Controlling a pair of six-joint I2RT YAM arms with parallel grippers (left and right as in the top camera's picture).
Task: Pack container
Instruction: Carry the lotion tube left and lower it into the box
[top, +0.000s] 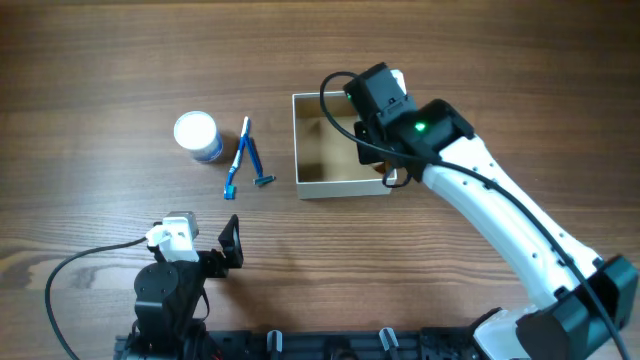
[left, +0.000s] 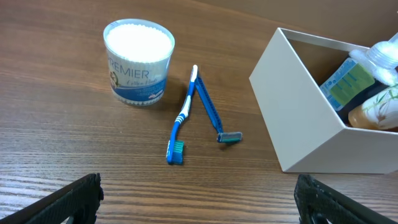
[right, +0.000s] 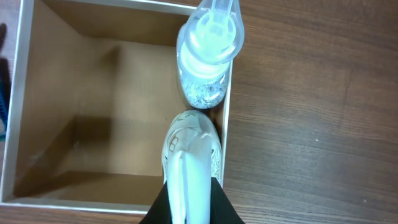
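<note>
**Overhead:** The container (top: 340, 187) sits just right of the frame's centre, square, with white walls and a brown inside. The right arm (top: 500, 215) reaches in from the lower right, and its black wrist covers the container's right wall. To the left, well apart from the container, stands a round white-lidded jar (top: 197, 134). A blue toothbrush (top: 239, 156) and a blue razor (top: 256, 160) lie between the jar and the container, their upper ends meeting. The left gripper (top: 231, 247) is at the lower left, above bare table.

**Left wrist:** Its 2 dark fingers (left: 68, 199) show at the bottom corners, spread wide with nothing between them. The container fills the right side, and 2 bottles lean in its far corner: one with a blue label (left: 349, 79) and one amber (left: 372, 116).

**Right wrist:** The right gripper (right: 189, 199) is at the bottom centre. Its dark fingers are drawn in close on a white printed bottle (right: 189, 146) at the container's right wall. Just above it, a clear bottle with a white cap (right: 208, 53) stands against the same wall. The rest of the brown floor is bare.
</note>
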